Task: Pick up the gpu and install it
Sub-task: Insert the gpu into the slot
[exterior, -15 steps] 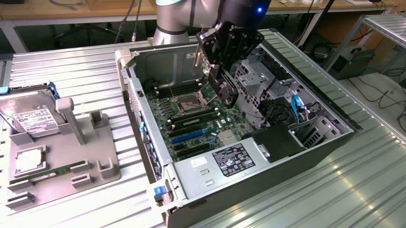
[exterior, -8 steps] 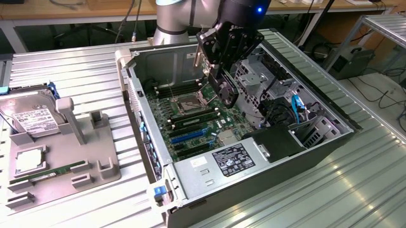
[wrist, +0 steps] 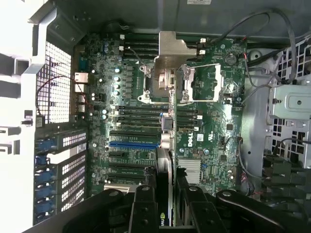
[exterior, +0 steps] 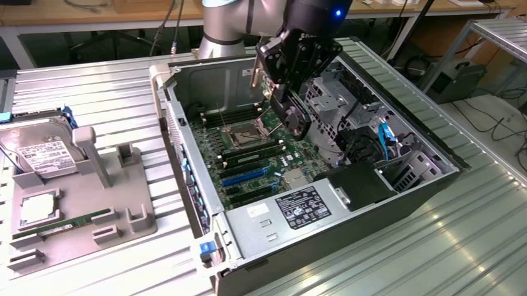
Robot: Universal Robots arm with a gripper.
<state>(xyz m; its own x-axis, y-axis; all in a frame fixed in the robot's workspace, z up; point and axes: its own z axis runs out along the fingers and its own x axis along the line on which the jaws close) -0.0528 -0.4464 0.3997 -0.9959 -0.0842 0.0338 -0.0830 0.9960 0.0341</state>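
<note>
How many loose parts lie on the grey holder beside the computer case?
3: hard drive at its far end, silvery square chip in the middle, green memory stick nearest the camera. More may lie beyond the frame.

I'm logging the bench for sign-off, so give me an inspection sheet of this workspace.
Surface: ribbed metal table with an open computer case on it.
Job's things: graphics card, held edge-on over the motherboard.
Clutter: grey tray with a hard drive and a memory stick.
Pincer: shut on the graphics card.
Cables: blue cable inside the case; black cables on the floor.
Surroundings: wooden bench behind.
</note>
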